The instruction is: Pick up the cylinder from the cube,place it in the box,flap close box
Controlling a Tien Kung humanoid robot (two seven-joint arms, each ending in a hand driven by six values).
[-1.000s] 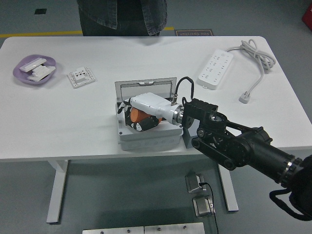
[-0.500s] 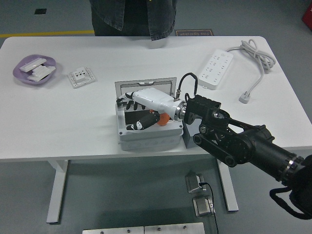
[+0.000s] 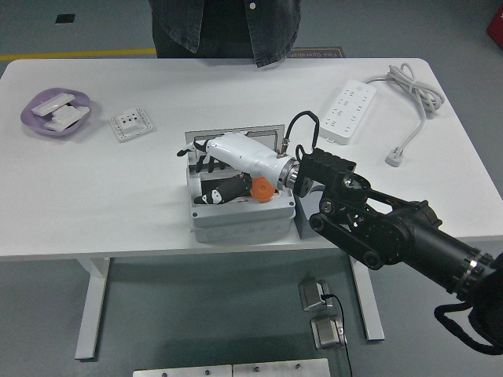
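Near the table's front edge sits the grey box, its lid standing open at the back, and our right hand reaches into it from the right. We see its white shell lying over the box's middle, so much of the inside is hidden. Its dark fingers hang loosely down into the box with nothing between them, so the hand reads as released.

We make out the orange cylinder only in part: a rounded orange patch shows just under the wrist, inside the box toward its right wall. So little of it is bare that we cannot tell which way its long axis runs or which end faces us.

We see only a grey sliver of the cube, just beside the box's right wall, with the black forearm crossing over it.

Our left arm does not show.

At the far side, a person in a dark jacket stands cut off by the top edge; no hands of theirs are visible.

Elsewhere lie a purple dish with white parts, a socket plate and a power strip with its cable.
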